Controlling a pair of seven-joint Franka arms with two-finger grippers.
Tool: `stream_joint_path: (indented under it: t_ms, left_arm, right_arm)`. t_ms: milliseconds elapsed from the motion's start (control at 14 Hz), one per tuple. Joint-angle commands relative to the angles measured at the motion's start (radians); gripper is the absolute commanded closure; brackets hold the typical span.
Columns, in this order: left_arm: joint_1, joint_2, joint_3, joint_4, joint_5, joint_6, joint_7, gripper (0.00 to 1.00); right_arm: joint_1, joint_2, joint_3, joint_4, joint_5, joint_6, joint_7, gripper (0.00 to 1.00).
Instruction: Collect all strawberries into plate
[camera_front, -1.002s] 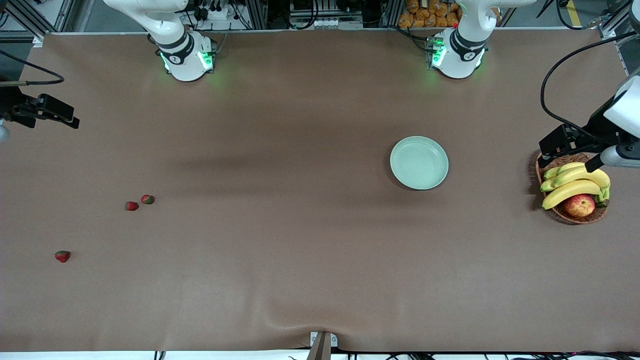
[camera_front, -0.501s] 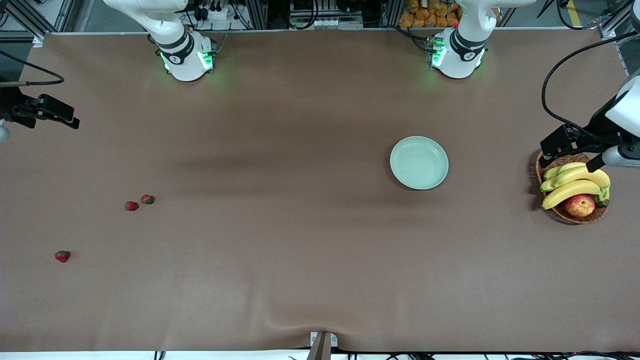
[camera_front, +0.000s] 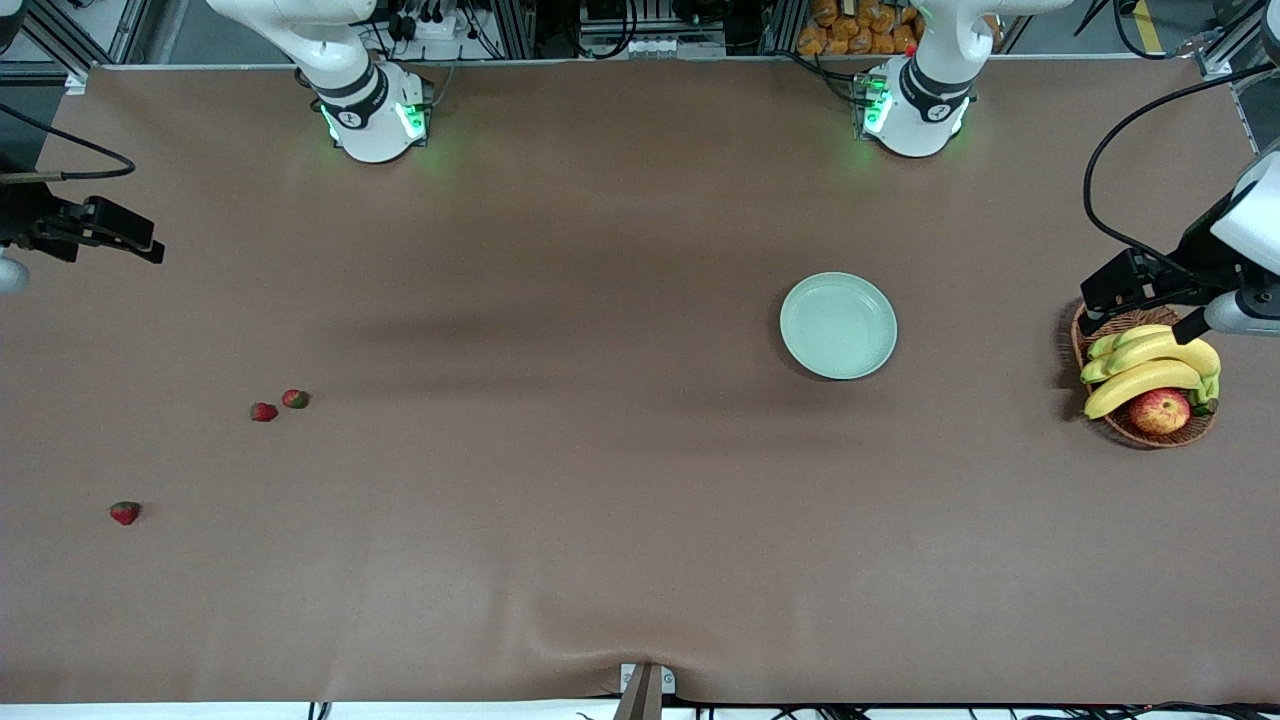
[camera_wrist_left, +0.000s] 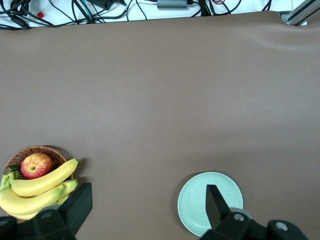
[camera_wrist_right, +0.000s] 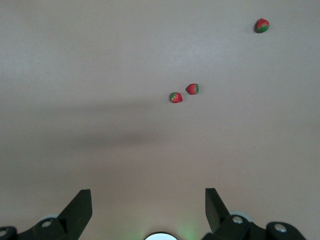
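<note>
Right pincer (camera_wrist_right: 145, 212) spread, empty, high over worktop nr strawberries (camera_front: 264, 412); left pincer (camera_wrist_left: 147, 210) spread, waits by plate (camera_front: 838, 326).

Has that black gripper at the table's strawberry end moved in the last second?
Yes, slightly. The right gripper has drifted a little toward the pair of strawberries, which have stayed put.
</note>
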Motion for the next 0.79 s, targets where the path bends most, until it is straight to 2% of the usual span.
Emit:
stream_joint_path:
  t_ms: [0,358,716]
  left_arm:
    - [0.003,-0.007,-0.001,0.007,-0.003,-0.019,-0.004,0.0]
    - [0.003,-0.006,-0.001,0.005,-0.003,-0.019,-0.004,0.0]
    - [0.003,-0.004,-0.001,0.007,-0.003,-0.019,-0.003,0.0]
  right_arm:
    - [-0.017,-0.005,0.015,-0.026,-0.009,0.024,0.013,0.0]
    - [-0.017,-0.005,0.015,-0.057,-0.009,0.053,0.013,0.0]
    - [-0.047,0.045,0.012,-0.152,-0.014,0.167,0.013,0.0]
